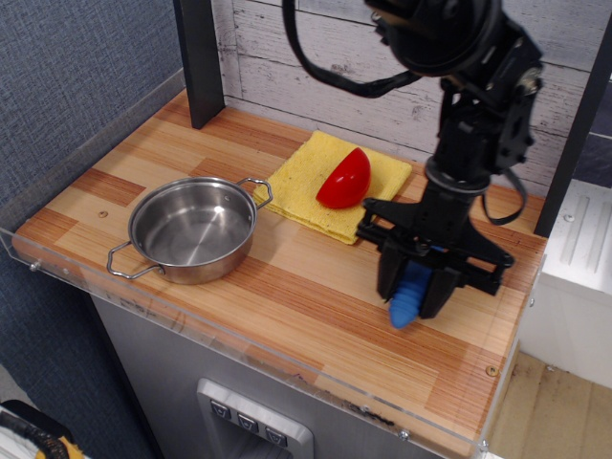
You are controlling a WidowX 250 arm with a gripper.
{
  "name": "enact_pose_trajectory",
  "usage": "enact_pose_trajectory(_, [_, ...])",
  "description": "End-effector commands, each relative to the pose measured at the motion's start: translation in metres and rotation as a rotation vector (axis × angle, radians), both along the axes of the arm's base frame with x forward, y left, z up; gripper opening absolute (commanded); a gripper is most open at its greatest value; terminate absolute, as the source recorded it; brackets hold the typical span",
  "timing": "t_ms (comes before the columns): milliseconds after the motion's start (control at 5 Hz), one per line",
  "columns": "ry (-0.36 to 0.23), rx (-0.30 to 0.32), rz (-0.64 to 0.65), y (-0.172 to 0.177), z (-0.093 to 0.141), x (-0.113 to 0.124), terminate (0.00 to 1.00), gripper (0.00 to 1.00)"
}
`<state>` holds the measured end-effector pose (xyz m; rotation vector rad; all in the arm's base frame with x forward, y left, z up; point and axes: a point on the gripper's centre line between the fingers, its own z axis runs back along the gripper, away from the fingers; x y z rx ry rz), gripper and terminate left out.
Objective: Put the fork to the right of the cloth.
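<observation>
I am counting one fork (pixel 408 298), one cloth (pixel 308 180), one pan (pixel 192 229) and one red half-round piece (pixel 345 179) on the bench (pixel 316 316). The gripper (pixel 421 290) is holding the fork, jaws clamping its blue handle, which is pointing toward me, right of the cloth and near it.

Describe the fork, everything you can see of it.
Only the fork's thick, ribbed blue handle shows, plastic or rubber by its look; the tines are hidden. It is clamped in the black hand, its rounded end pointing toward me. Whether it touches the wood cannot be told. It is to the right of the yellow cloth, nearer the front edge.
</observation>
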<state>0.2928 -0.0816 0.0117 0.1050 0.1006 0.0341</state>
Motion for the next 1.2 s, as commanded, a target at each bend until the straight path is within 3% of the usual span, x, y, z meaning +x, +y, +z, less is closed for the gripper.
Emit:
enact_pose_trajectory(0, [0.009,-0.052,0.051,-0.003,0.014,-0.015,0.0,1.0])
enact_pose_trajectory(200, [-0.04,-0.057,-0.008,-0.003,0.037,-0.018,0.0,1.0])
enact_pose_trajectory(600, [-0.348,0.101,-0.17,0.03,0.131,-0.033,0.0,1.0])
enact_pose_trajectory(800, [-0.372,0.144,-0.09,0.063,0.159,-0.047,0.0,1.0])
enact_pose_trajectory(1000, [-0.301,0.116,-0.014,0.099,0.143,-0.05,0.0,1.0])
